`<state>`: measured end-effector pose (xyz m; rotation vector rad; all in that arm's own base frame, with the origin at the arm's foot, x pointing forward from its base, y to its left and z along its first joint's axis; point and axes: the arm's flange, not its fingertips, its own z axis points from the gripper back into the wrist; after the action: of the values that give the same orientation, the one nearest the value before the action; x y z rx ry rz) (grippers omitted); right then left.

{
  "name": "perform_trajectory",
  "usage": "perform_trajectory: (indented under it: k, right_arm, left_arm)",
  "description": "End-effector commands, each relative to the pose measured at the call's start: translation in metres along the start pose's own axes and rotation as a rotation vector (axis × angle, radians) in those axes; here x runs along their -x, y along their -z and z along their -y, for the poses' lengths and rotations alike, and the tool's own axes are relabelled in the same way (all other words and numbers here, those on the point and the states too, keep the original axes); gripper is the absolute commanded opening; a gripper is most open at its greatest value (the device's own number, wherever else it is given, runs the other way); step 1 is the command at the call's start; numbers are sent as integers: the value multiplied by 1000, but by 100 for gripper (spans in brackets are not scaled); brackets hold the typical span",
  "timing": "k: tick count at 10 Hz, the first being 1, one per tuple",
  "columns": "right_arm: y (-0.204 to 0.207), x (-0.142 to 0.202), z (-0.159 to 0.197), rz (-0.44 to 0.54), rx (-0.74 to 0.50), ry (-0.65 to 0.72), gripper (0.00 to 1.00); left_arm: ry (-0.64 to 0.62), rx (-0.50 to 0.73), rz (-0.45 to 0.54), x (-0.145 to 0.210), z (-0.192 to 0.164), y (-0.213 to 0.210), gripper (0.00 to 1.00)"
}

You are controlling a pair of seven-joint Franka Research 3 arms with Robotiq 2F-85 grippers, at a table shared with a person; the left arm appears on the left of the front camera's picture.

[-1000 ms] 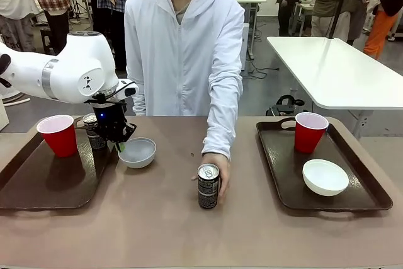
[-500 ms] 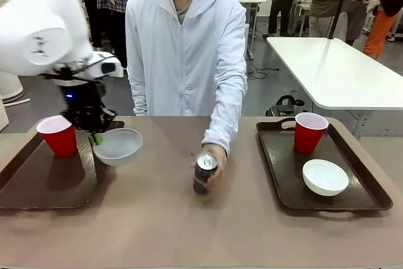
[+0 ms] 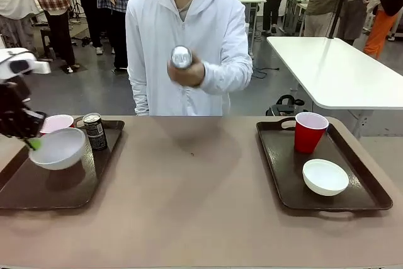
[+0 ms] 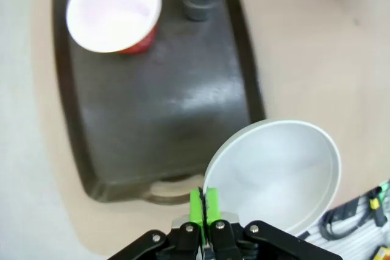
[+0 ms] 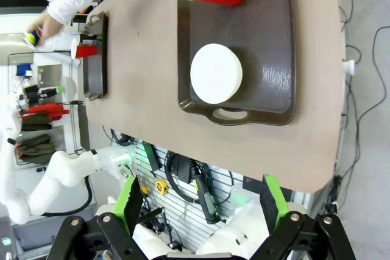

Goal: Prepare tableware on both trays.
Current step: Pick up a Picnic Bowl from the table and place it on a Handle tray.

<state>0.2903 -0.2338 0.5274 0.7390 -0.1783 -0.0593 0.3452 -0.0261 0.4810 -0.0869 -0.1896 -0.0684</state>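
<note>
The worktop [image 3: 189,206] stretched across the room, a person [image 3: 186,42] in a white jacket standing at its twelve o'clock side. At nine o'clock lay the left tray [image 3: 56,184], at three o'clock the right tray [image 3: 283,181].

The person's hand [image 3: 187,72] was raised at chest height, gripping a can [image 3: 181,57] with its silver top turned toward me.

On the right tray a red cup [image 3: 310,131] stood at the twelve o'clock end, with a white bowl [image 3: 325,176] near the five o'clock corner, apart from the cup.

Over the left tray the left end effector [image 3: 33,142] was clenched on the nine o'clock rim of a second bowl [image 3: 58,148], its green pads [image 4: 203,204] pinching the edge, the bowl tilted and held above the tray. Just behind it sat another red cup [image 3: 58,122], and a second can [image 3: 95,131] stood upright at the tray's one o'clock corner.

The right end effector [image 5: 198,205] hung released, fingers wide apart, high up short of the right tray, off the worktop's near edge.
</note>
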Motion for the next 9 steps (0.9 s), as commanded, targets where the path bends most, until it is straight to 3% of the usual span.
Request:
perform_trajectory:
  k: [1, 3, 8, 9]
  right_arm:
    - [0, 2, 0, 3, -15, -17, 100]
    - [0, 2, 0, 3, -15, -17, 100]
    - [0, 2, 0, 3, -15, -17, 100]
    - [0, 2, 0, 3, -15, -17, 100]
  left_arm:
    - [-30, 40, 30, -13, -27, 9, 0]
    - [-63, 12, -7, -32, -49, 14, 0]
    - [-74, 5, -25, -31, -49, 19, 2]
    - [-86, 6, -41, -38, -51, 43, 2]
